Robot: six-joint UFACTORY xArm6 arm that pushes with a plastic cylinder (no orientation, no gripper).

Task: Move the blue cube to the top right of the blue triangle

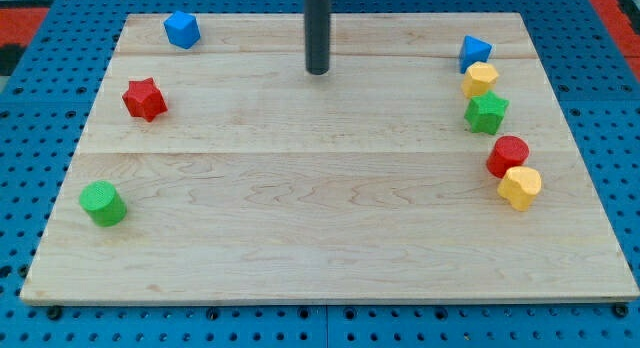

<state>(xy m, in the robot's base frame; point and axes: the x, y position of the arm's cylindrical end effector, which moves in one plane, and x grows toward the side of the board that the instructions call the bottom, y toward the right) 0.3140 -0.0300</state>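
Note:
The blue cube (182,29) sits near the board's top left corner. The blue triangle (474,52) sits near the top right, far across the board from the cube. My tip (318,70) is at the top middle of the board, between the two blue blocks and touching neither. It is well to the right of the cube and a little lower than it.
A yellow block (480,79) touches the triangle's lower side, with a green star (486,112), a red cylinder (508,154) and a yellow block (520,187) below it. A red star (145,98) and a green cylinder (103,203) sit at the left.

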